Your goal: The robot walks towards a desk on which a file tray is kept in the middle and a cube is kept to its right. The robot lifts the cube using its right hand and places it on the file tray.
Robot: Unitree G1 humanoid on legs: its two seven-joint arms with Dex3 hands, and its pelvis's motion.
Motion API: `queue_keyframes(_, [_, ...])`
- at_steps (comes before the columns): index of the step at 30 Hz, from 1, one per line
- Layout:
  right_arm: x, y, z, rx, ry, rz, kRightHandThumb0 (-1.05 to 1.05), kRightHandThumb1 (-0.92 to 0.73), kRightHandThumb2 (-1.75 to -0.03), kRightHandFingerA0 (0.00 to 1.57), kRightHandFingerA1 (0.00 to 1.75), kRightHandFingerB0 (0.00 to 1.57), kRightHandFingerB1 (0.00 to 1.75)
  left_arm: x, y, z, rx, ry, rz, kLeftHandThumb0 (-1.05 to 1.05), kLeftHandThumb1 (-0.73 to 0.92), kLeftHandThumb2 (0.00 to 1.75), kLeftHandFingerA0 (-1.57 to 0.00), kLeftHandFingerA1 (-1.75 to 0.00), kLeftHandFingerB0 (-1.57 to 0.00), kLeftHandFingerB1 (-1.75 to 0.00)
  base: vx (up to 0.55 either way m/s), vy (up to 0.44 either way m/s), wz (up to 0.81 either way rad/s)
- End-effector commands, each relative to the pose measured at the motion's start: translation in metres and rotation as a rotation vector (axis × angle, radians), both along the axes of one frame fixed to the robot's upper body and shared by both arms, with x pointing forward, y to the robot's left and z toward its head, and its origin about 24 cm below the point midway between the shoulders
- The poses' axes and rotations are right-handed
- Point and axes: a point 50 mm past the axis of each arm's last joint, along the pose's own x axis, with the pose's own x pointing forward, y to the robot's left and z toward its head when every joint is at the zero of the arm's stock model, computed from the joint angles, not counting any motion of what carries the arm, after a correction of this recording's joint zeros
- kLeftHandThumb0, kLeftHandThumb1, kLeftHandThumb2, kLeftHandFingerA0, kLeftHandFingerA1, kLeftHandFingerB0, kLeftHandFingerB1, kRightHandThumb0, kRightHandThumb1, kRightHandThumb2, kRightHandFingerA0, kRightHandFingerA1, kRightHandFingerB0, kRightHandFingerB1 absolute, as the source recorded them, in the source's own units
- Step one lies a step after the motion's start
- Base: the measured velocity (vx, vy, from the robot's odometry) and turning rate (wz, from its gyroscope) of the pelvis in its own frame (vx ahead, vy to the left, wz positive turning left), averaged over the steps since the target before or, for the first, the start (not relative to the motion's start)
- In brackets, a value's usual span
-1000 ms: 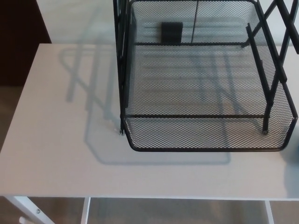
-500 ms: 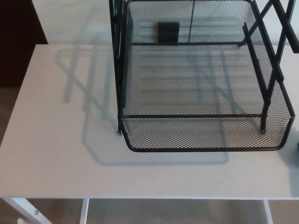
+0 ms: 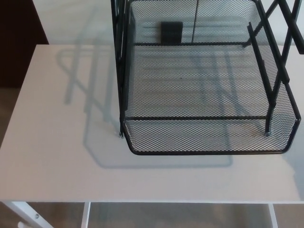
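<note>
Filling most of the head view is the pale table [image 3: 57, 156], with a white leg [image 3: 24, 211] showing below its near edge. Next in size, the black mesh file tray [image 3: 204, 137] stands on it toward the picture's right, front wall facing the robot, basket empty. Its shadow [image 3: 95, 147] falls to its left on the table. A small black tab [image 3: 171, 32] sits at the tray's back wall.

The cube is nowhere visible. The task puts it to the tray's right, so it probably lies past the right border (only a narrow strip of table shows there). Neither of the 2 hands appears, so I cannot tell whether the fingers are released, clenched or grasping. By that reading the right hand is the nearer to the cube. How the cube lies from the fingers, and its long axis, cannot be read here.
</note>
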Motion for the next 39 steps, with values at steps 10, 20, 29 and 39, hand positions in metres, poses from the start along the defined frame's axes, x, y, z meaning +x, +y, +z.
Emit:
queue_keyframes(10, [0.013, 0.083, 0.205, 0.159, -0.788, 0.341, -0.24, -0.61, -0.88, 0.99, 1.65, 0.99, 0.85, -0.002, 0.011, 0.009, 0.067, -0.007, -0.042, -0.56, 0.32, 1.10, -0.64, -0.89, -0.46, -0.79, 0.00, 0.000, 0.00])
queue_keyframes(20, [0.040, 0.161, 0.179, 0.066, -0.427, 0.562, -0.20, -0.60, -0.87, 0.94, 1.63, 0.93, 0.75, 0.001, 0.012, 0.009, 0.077, -0.001, -0.026, -0.56, 0.30, 1.06, -0.66, -0.90, -0.44, -0.78, 0.00, 0.000, 0.00])
queue_keyframes(29, [0.070, 0.169, 0.102, -0.018, 0.249, 0.576, -0.18, -0.71, -0.65, 0.97, 1.26, 0.87, 0.54, 0.001, 0.012, 0.009, 0.052, -0.013, 0.001, -0.53, 0.33, 1.08, -0.60, -0.87, -0.41, -0.77, 0.00, 0.000, 0.01])
queue_keyframes(39, [0.072, 0.182, 0.042, -0.162, 0.405, 0.633, -0.20, -0.65, -0.69, 0.95, 1.49, 0.89, 0.61, -0.006, 0.008, 0.005, 0.050, 0.002, -0.022, -0.53, 0.30, 1.09, -0.65, -0.90, -0.46, -0.79, 0.00, 0.000, 0.00])
